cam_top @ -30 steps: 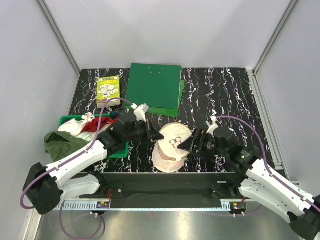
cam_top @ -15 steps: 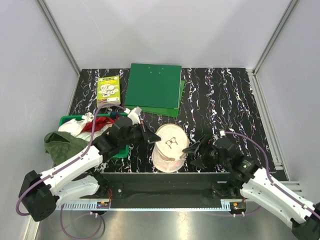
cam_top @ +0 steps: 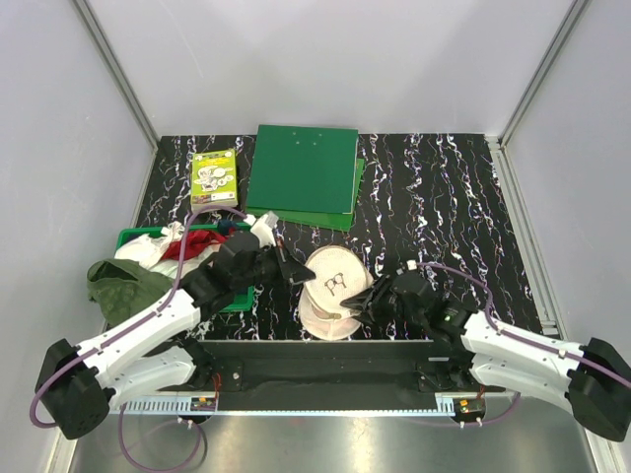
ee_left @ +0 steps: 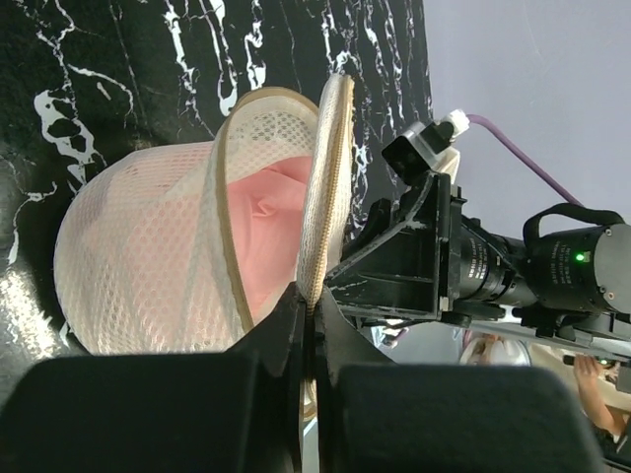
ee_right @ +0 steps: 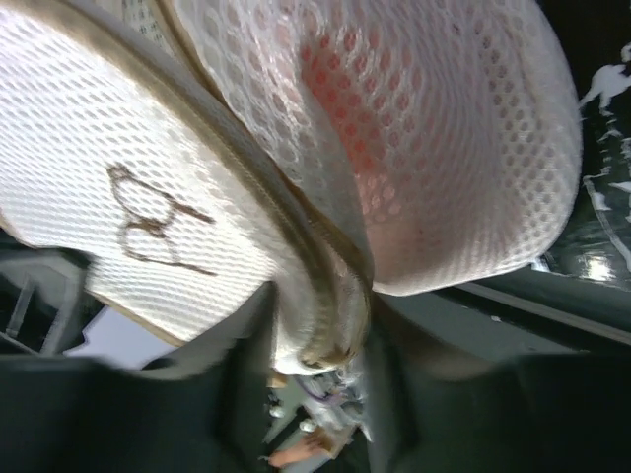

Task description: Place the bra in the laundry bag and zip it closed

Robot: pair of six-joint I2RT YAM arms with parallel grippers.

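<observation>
Top view: the bag point(cam_top: 335, 281) lies on the table point(cam_top: 434, 197) near its front edge, between the two arms. The left gripper point(cam_top: 294, 275) meets its left rim and the right gripper point(cam_top: 361, 304) its near right rim, so the pouch is braced from both sides. The printed half is tilted up off the lower half, like a lid. Each half is round. The splayed pair stretches roughly from far to near.

Left wrist view: the left gripper point(ee_left: 308, 305) is pinched on the rim of the raised half, fingers together with the edge between them. This seems meant to keep the mouth agape. The mouth faces this camera, towards the left arm. The bra point(ee_left: 271, 232) is bunched inside the lower half, wholly within the mesh as far as shows.

Right wrist view: the right gripper point(ee_right: 320, 345) is closing on the seam where the two rims meet. The rim fills the gap between its blurred fingers. That hold will likely anchor the bag for zipping, which is not yet done. Pink of the bra point(ee_right: 340, 79) shows through the mesh.
</observation>
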